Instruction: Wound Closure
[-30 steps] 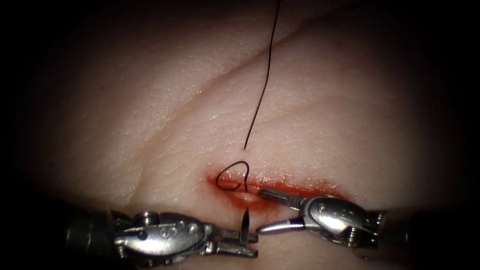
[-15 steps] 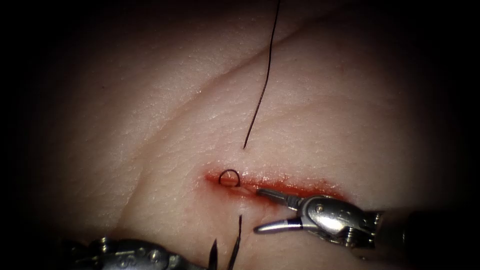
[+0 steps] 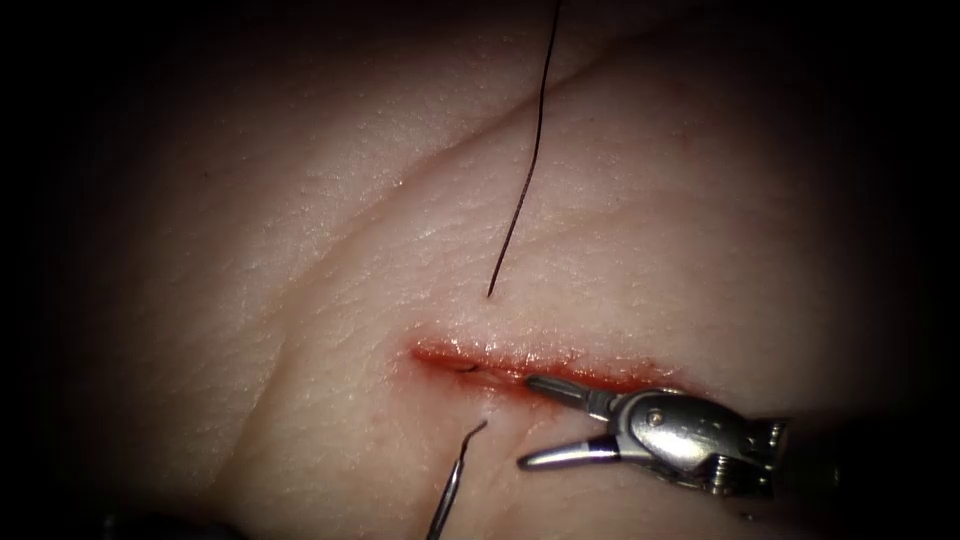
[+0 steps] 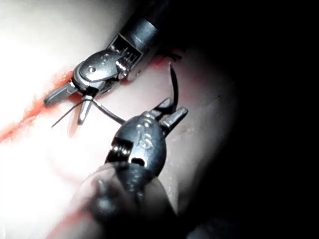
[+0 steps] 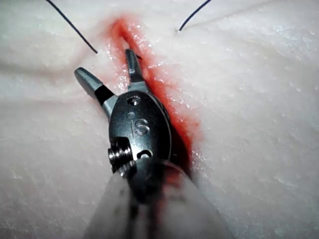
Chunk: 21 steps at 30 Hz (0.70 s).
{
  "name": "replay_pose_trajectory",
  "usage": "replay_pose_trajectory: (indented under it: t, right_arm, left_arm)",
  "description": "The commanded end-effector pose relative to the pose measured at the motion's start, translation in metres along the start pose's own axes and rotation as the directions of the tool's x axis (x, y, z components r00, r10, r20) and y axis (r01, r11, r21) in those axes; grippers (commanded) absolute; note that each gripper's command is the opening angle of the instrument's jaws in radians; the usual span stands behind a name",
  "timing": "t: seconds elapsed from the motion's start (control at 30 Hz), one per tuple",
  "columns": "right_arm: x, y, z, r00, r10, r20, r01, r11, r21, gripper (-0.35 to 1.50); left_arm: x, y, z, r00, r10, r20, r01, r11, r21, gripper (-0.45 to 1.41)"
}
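Endoscope view: the right tool is reaching in from the right with its two jaws spread wide and nothing between them. The upper jaw is resting its tip on the red line of the cut, and the lower one is hovering over the pale tissue on the near side of it. Just left of that lower jaw, the needle is standing clear of the tissue on the near side of the cut, below its left half, with thread running from its upper end into the skin. A long strand of thread is lying across the far side of the tissue, going into the skin just short of the cut, while a tiny dark bit of thread is showing in the red fluid near the cut's left end. From the left wrist camera, the left tool is clamping the needle partway along its curve (a length is sticking out on each side of the jaws), and the open right tool is sitting just beyond it at the cut. From the right wrist camera, one jaw of the right tool is lying along the reddened cut and the other is lying apart on bare tissue.
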State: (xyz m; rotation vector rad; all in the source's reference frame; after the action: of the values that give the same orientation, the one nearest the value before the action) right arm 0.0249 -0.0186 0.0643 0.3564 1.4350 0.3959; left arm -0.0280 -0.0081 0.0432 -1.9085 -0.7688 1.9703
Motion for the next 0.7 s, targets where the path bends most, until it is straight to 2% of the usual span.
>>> replay_pose_trajectory:
  t: [0.03,0.27,0.53,0.7]
  right_arm:
    - [-0.0001,-0.0012,0.0009,1.000,-0.006,0.001,0.006,1.000,0.006,1.46]
    - [0.0000,-0.0018,0.0024,0.999,-0.029,0.012,0.029,0.999,0.017,1.46]
    - [-0.0017,0.0001,0.0040,0.999,-0.039,0.035,0.039,0.999,0.001,1.46]
    - [-0.0035,-0.0007,0.0048,0.997,-0.059,0.048,0.059,0.998,0.009,1.46]
  left_arm:
    - [-0.0005,-0.0001,0.0004,1.000,0.016,0.010,-0.016,1.000,0.020,-0.45]
    - [0.0000,0.0000,-0.0003,0.993,0.108,0.046,-0.111,0.991,0.077,-0.45]
    - [0.0006,0.0014,-0.0008,0.991,0.121,0.057,-0.126,0.988,0.087,-0.45]
    - [0.0014,0.0021,-0.0013,0.989,0.139,0.059,-0.144,0.985,0.094,-0.45]
